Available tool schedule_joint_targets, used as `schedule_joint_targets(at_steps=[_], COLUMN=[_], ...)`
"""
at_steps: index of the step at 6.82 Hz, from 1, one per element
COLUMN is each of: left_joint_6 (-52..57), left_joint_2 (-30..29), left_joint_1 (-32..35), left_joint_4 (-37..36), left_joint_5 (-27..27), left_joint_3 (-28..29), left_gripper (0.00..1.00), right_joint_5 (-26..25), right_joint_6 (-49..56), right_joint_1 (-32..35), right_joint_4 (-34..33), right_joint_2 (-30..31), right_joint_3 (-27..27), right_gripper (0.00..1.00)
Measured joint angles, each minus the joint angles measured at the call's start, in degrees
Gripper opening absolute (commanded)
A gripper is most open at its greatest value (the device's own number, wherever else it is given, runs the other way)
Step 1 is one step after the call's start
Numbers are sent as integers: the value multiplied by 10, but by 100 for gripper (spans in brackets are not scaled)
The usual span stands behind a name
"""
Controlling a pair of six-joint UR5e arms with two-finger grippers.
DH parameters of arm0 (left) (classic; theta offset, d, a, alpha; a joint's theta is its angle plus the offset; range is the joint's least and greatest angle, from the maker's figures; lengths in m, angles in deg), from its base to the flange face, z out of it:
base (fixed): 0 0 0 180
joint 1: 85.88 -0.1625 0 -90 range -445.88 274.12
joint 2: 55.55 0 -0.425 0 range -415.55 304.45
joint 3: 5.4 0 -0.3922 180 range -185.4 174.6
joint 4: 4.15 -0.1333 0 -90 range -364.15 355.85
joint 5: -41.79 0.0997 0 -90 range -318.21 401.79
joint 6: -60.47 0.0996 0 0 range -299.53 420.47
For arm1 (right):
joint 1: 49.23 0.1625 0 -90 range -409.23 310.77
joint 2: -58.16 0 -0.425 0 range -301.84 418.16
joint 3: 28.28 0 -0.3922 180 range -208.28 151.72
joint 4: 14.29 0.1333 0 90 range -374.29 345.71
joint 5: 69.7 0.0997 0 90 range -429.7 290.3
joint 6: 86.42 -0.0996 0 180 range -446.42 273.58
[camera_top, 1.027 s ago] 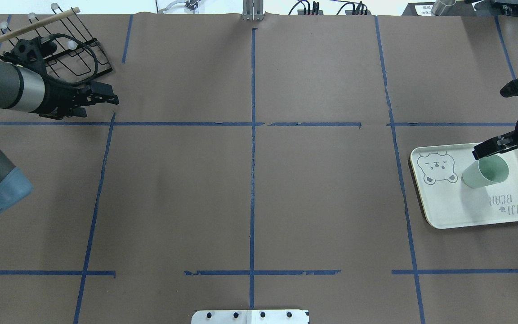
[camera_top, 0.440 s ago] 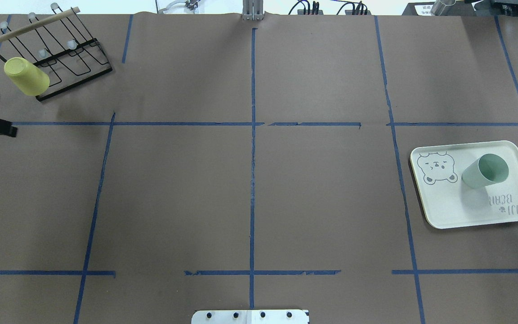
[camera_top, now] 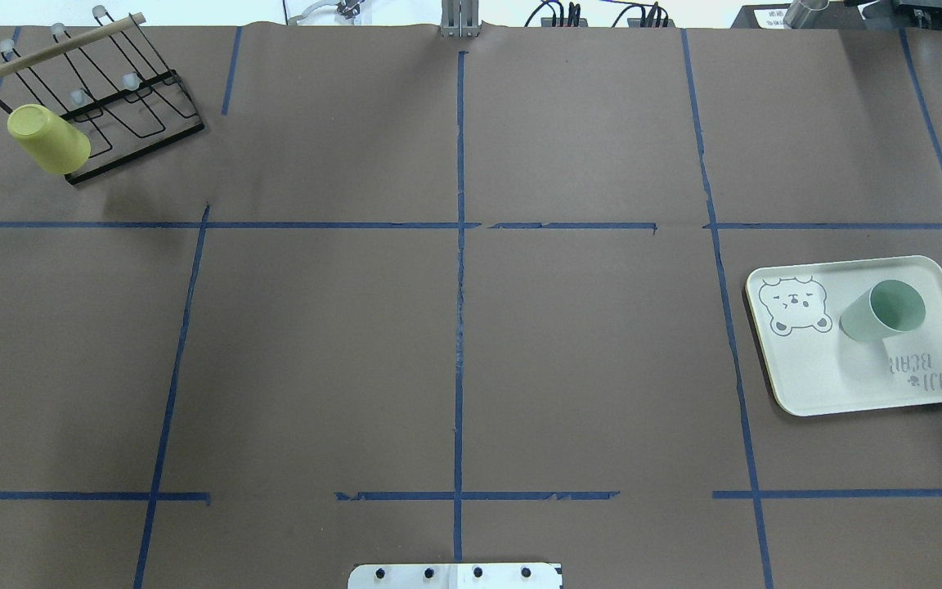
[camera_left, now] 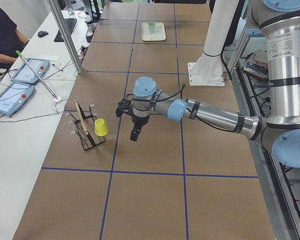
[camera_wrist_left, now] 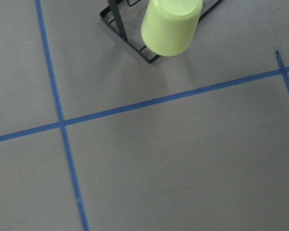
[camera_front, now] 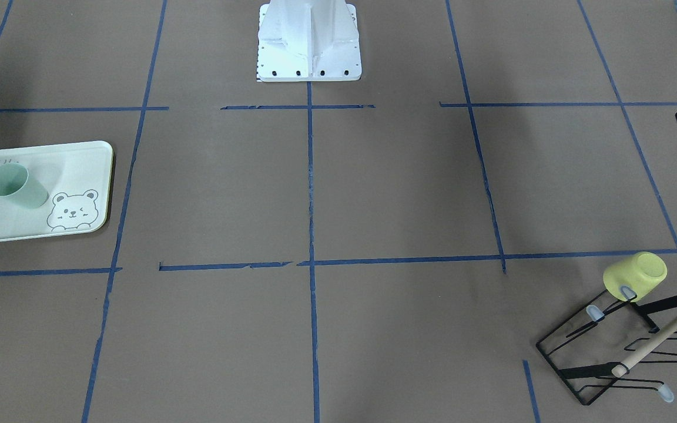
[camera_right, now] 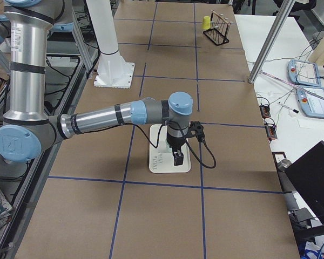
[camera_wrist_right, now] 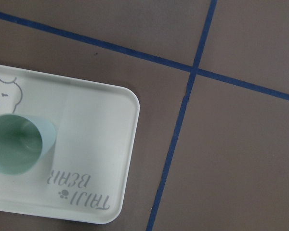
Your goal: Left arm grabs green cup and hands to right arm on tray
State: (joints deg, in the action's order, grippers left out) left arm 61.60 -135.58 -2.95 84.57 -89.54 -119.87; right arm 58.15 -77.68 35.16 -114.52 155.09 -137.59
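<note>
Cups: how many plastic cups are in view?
2. The pale mint-green plastic tumbler stands upright on the rectangular bear-print tray; the yellow plastic cup sits upside down on the black wire rack. No others show.

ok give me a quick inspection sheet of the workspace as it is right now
surface: brown table with a blue tape grid, no spills seen
job's things: green cup upright on the tray, beside the bear drawing
clutter: yellow cup upside down on the black wire rack
grippers: left claw hangs above the table near the rack; right claw hangs over the tray; neither touches a cup, open or shut cannot be told
cables: black cable loops at the right wrist
surroundings: tablets and a seated person at the side desk
</note>
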Motion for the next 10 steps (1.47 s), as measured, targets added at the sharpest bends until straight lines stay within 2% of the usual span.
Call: schedule_joint_targets(at_steps=[2,3,5,7,10], left_joint_6=[75,79,80,80,80], left_joint_2=[-18,-24,-17,-17,-30], left_joint_1=[54,66,73,67,44], left_joint_4=[-155,-185,-198,-195,-190], left_joint_5=[-9,-14,-28,-32,-32], left_joint_3=[3,4,0,2,22], left_gripper=[100,100,100,100,100], right_joint_5=[7,25,68,78,77], right_joint_6=[14,15,14,12,12], right_joint_1=[7,8,17,27,29], right_joint_4=[0,1,2,2,3], right_joint_2=[18,22,29,53,54], right_joint_3=[23,26,13,-32,-19], right_gripper=[100,100,100,100,100])
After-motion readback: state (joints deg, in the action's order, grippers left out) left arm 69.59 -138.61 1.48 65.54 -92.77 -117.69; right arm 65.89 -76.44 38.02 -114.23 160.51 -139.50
